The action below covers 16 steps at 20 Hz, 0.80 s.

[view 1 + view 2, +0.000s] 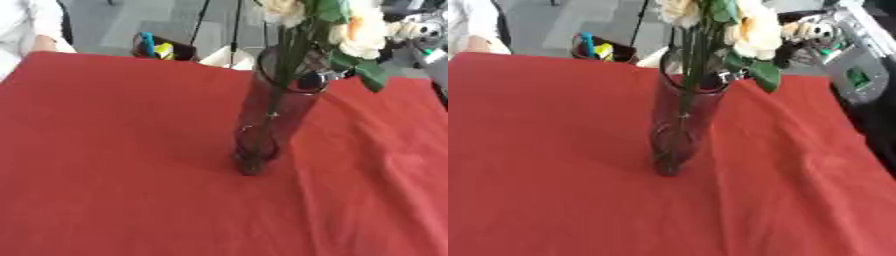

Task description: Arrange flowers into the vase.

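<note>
So the biggest thing in view was the red tablecloth (pixel 114 165), covering pretty much the whole table and rumpled into soft folds on the right side. Standing on it, a bit right of the middle, was the tall clear glass vase (pixel 276 112), tilted to the right, looking dark reddish because the cloth showed through it. The flowers (pixel 750 30) were already in the vase: cream blooms up top near the upper edge, green stems (pixel 284 75) running down inside the glass, and a big green leaf (pixel 372 75) hanging over the rim on the right.

Up in the top right corner there was silver and black machinery, probably the robot's right hand (pixel 820 32), just behind the blooms. Honestly couldn't tell if its fingers were curled or straight, too much of a jumble. The left hand didn't show at all.

Past the far table edge sat a dark box (pixel 162 50) holding something blue and yellow.
</note>
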Tool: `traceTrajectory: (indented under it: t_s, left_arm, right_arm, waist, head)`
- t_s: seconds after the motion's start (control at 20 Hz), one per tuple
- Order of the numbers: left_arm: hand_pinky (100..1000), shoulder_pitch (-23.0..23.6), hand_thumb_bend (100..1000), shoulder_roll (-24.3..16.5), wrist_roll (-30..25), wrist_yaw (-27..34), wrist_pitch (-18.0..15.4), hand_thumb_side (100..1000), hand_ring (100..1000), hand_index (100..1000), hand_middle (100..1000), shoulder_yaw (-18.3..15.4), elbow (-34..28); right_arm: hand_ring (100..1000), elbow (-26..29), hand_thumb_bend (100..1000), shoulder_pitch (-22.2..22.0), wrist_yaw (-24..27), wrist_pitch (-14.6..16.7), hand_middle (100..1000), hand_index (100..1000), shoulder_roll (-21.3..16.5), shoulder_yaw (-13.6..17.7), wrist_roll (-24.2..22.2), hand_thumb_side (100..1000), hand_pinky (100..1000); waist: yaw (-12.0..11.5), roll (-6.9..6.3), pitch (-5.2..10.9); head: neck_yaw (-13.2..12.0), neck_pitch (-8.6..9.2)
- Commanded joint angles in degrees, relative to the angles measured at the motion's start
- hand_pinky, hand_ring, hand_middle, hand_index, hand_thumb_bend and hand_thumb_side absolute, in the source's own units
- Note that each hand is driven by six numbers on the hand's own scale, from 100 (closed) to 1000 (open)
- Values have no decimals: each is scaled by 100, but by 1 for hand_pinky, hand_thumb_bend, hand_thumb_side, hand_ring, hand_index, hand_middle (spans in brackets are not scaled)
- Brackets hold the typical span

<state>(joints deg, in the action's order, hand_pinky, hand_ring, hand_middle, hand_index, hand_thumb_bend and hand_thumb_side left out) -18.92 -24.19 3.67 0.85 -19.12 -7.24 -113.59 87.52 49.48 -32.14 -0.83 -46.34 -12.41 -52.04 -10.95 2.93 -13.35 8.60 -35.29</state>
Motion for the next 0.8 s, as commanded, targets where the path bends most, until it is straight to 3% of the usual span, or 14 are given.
traceTrajectory:
  t_s: [0.05, 0.3, 0.45, 0.65, 0.8]
  left_arm:
    - [724, -16, 100, -143, 31, -9, 1, 978, 875, 951, 861, -23, -100]
    - [724, 5, 100, -141, 39, -17, 1, 977, 875, 951, 861, -29, -100]
    - [724, 18, 100, -132, 46, -20, -1, 978, 876, 951, 861, -34, -100]
    - [724, 34, 100, -113, 46, -29, 7, 977, 876, 950, 861, -38, -100]
    - [724, -5, 100, -111, 24, -20, 9, 978, 877, 950, 862, -12, -100]
  right_arm:
    - [941, 227, 741, 23, 155, -78, 950, 1000, -252, 208, 7, 945, 944]
    - [931, 345, 742, -28, 249, -160, 942, 1000, -288, 281, 7, 961, 942]
    - [872, 540, 719, 89, 539, -156, 880, 1000, -176, 405, 59, 1000, 924]
    - [822, 917, 622, 316, 869, -211, 814, 997, -47, 385, 614, 1000, 883]
    - [817, 1041, 609, 463, 902, -262, 807, 989, 46, 231, 979, 1000, 879]
  waist:
    - [9, -39, 133]
    - [22, -70, 153]
    - [17, -72, 150]
    - [-2, -55, 144]
    - [1, -46, 141]
  head:
    - [6, -55]
    - [13, -70]
    - [5, -45]
    - [33, -1]
    - [61, 18]
